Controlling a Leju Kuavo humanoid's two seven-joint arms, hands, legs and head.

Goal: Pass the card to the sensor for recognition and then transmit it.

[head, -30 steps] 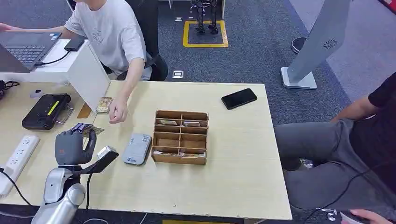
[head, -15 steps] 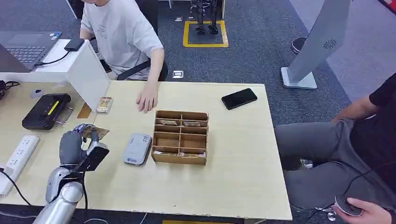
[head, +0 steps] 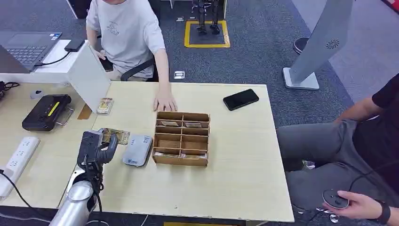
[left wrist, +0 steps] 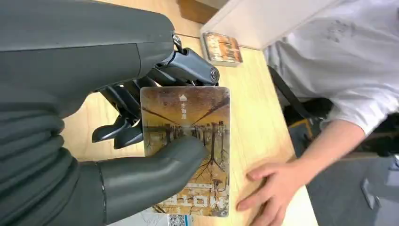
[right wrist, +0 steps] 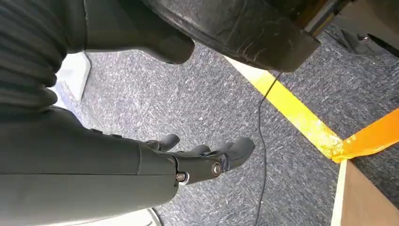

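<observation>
Gripping the card (left wrist: 188, 150) between thumb and fingers, the left hand (head: 96, 146) sits lower left of the head frame, just left of the grey sensor (head: 137, 150). Card's long axis points toward it. Right hand (right wrist: 197, 162) hangs slack, holding nothing.

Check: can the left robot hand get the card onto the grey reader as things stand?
Probably yes. The left robot hand holds the card right beside the grey reader, with bare table between them and nothing in the way.

Card (left wrist: 188, 150) lower edge partly hidden behind left hand (left wrist: 117, 155) thumb.
</observation>
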